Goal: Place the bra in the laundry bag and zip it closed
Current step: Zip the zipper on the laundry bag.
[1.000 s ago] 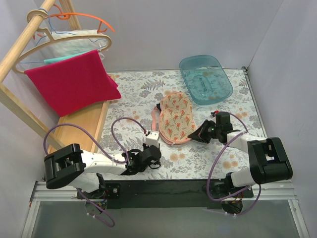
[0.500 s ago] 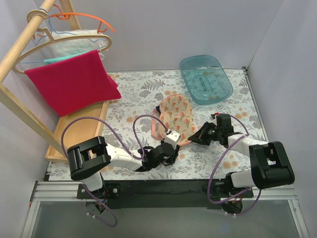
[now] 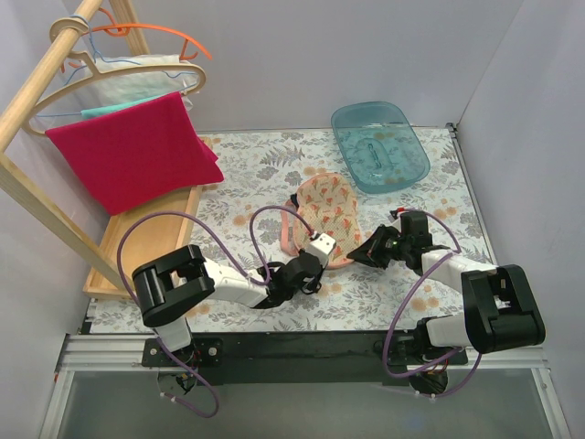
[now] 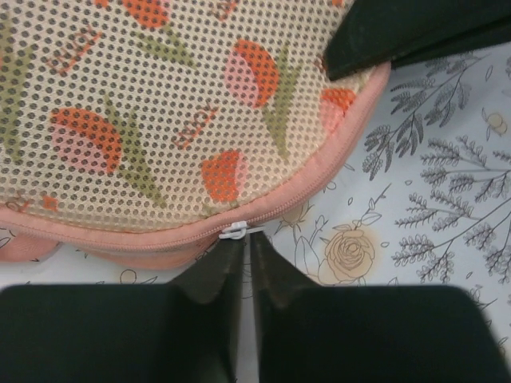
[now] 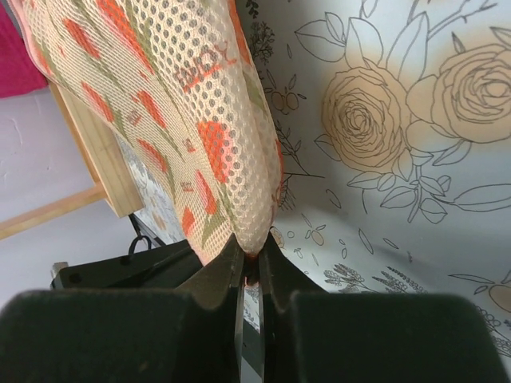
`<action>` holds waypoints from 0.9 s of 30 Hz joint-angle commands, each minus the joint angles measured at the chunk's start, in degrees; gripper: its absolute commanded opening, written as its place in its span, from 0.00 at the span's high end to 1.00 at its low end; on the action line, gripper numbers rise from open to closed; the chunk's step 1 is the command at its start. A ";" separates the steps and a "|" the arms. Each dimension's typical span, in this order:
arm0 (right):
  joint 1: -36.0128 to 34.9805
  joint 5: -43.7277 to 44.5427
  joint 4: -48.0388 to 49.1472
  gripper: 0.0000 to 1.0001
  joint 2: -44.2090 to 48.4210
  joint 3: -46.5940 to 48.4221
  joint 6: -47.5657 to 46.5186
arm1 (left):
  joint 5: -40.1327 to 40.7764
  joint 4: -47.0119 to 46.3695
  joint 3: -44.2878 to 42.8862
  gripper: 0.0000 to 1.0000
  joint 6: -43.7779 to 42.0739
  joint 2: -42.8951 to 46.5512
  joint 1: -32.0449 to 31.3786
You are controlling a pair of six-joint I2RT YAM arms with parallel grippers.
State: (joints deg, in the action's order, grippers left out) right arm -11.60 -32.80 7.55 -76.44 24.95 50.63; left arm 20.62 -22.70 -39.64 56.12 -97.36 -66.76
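The peach-pink laundry bag [image 3: 325, 212] with orange floral print lies at the table's middle, and it shows in the left wrist view [image 4: 160, 120] and the right wrist view [image 5: 176, 104]. My left gripper [image 3: 317, 254] is at its near edge, shut on the white zipper pull [image 4: 234, 230] of the pink zipper. My right gripper [image 3: 360, 253] is shut on the bag's right near edge, which sits pinched between its fingertips [image 5: 231, 267]. Its dark tip also shows in the left wrist view [image 4: 415, 32]. The navy bra shows only as a dark piece at the bag's left edge.
A translucent teal tub [image 3: 379, 146] stands at the back right. A red towel [image 3: 128, 151] hangs on hangers from a wooden rack [image 3: 151, 229] at the left. The floral tablecloth [image 3: 420, 274] covers the table.
My left gripper has moved right along the bag's near edge, from the near-left corner toward the right gripper. The right gripper has stayed clamped on the bag's edge.
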 commanded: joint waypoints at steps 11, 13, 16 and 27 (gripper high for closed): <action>0.08 -0.69 0.18 0.88 -0.28 -0.60 -0.97 | -3.13 -2.00 0.88 1.00 -2.77 4.02 1.02; 0.08 -0.78 0.18 0.88 -0.28 -0.08 -0.97 | -3.31 -1.65 0.97 1.00 -2.24 4.63 1.02; 0.08 -0.95 0.18 0.88 -0.46 0.36 -0.97 | -4.09 -0.86 1.14 0.77 -0.93 4.90 0.93; 0.08 -1.22 0.18 0.88 -0.28 0.10 -0.80 | -1.90 -1.29 0.44 0.44 4.35 3.50 1.98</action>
State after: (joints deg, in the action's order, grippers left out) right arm -11.42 -32.75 7.46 -76.58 24.18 50.63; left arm 16.36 -23.16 -38.87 58.57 -95.35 -66.06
